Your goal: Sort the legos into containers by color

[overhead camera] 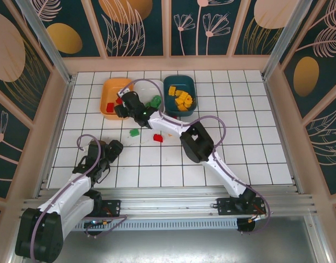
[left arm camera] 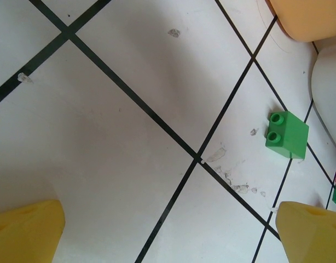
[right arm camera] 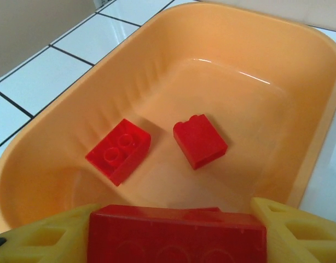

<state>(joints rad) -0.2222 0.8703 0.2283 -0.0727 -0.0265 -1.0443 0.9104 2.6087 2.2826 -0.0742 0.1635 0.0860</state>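
Desk [overhead camera: 255, 142]: white top ruled into squares by thin dark lines; faint scuffs [left arm camera: 233, 181] beside one line crossing.
Walls [overhead camera: 138, 27]: dark teal panels with pale leaf outlines and tan-orange ovals, set in light wooden frames on three sides.
Posts [overhead camera: 45, 38]: slanting metal struts at both far corners.
Front rail [overhead camera: 173, 207]: grey aluminium along the near edge.
Light: soft and even.

Right arm [overhead camera: 198, 143] hides much of the white tray [overhead camera: 150, 89], perhaps half.
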